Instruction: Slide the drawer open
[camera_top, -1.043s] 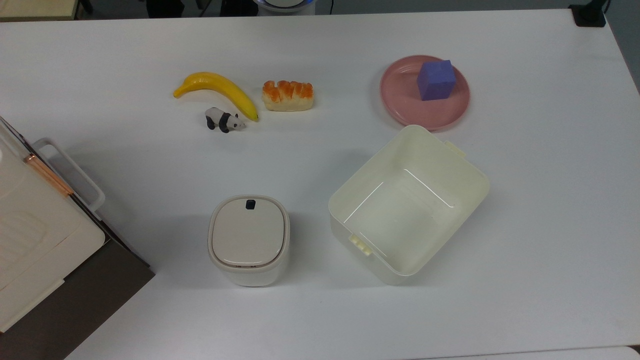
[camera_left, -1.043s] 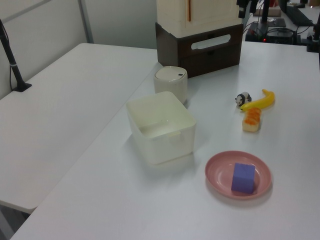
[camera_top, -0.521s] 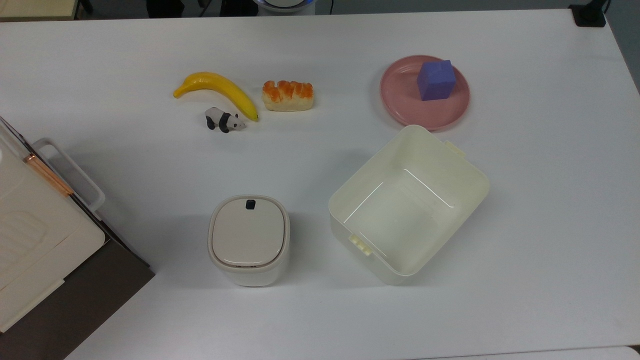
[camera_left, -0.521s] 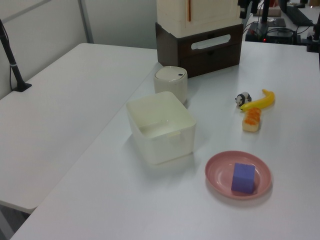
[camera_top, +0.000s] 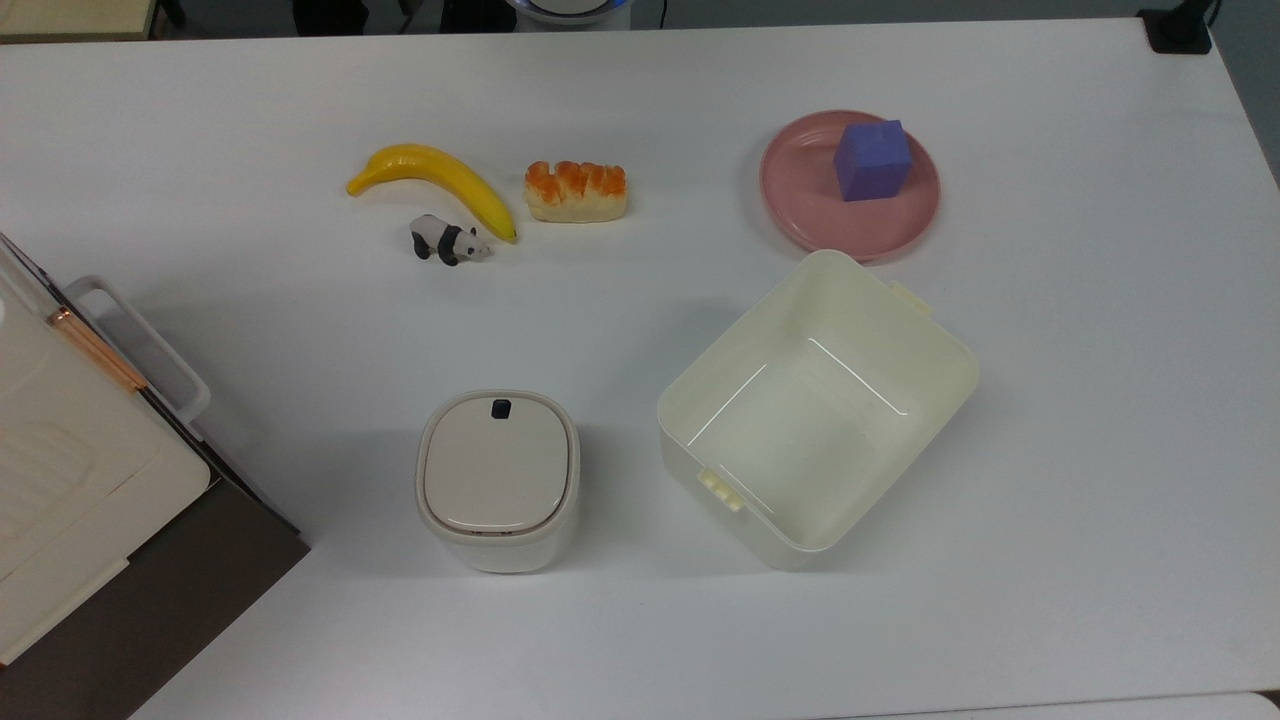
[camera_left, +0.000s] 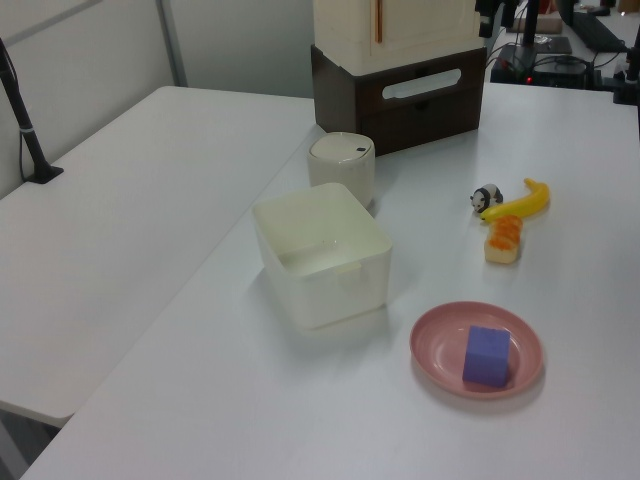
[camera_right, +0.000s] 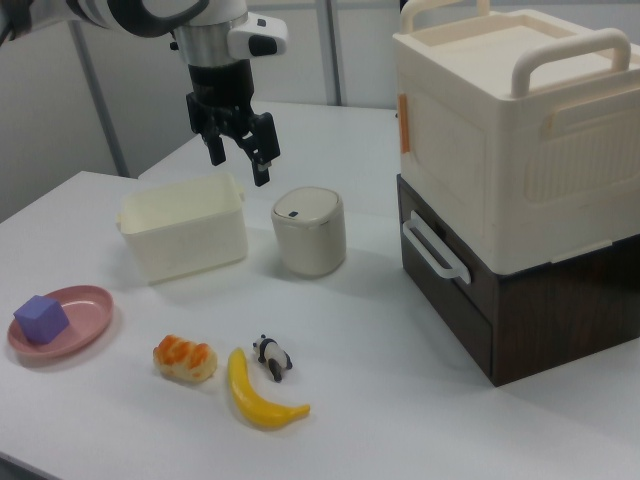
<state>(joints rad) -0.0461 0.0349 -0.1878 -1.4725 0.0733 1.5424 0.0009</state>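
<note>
Nothing on the table has shifted since the earlier frames; the drawer (camera_right: 447, 275) sits shut in the dark cabinet at the right view's right, white handle (camera_right: 434, 252) facing left. With fingers spread and empty, the gripper (camera_right: 238, 153) hangs high up, clear of the lidded bin (camera_right: 309, 231). A sound approach likely descends level with the handle, straddles its bar, then pulls straight outward.

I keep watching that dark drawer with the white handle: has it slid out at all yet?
No. In the left view the drawer sits flush as before, its handle unchanged against the cream box above.
</note>
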